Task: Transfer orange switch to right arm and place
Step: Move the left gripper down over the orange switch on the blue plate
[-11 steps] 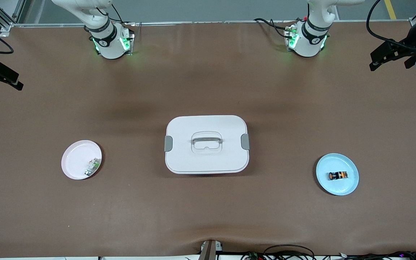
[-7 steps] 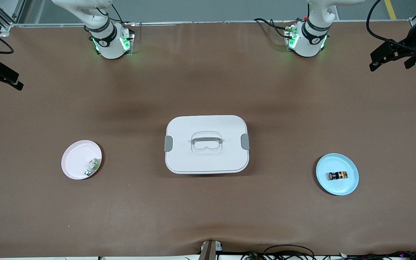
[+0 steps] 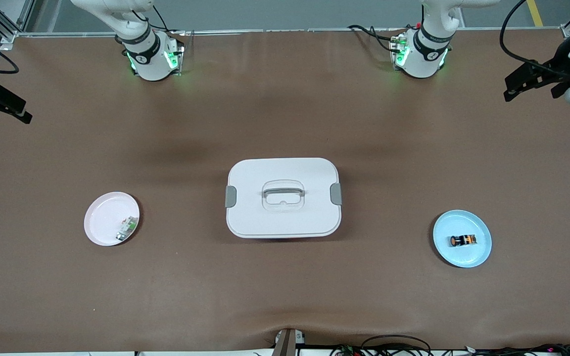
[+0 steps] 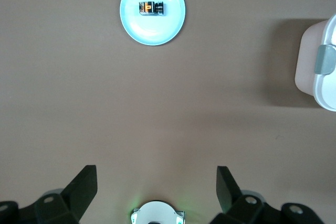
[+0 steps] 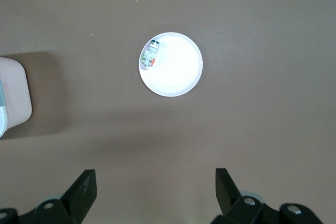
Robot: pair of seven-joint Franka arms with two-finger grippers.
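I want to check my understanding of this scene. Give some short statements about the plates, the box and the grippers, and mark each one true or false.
1. The orange switch lies on the blue plate. True.
2. The left gripper holds the switch. False: it is open and empty, high over the table.
3. The white box has its lid on. True.
4. The pink plate is empty. False: a small green-and-white part lies on it.
5. The right gripper is open. True.
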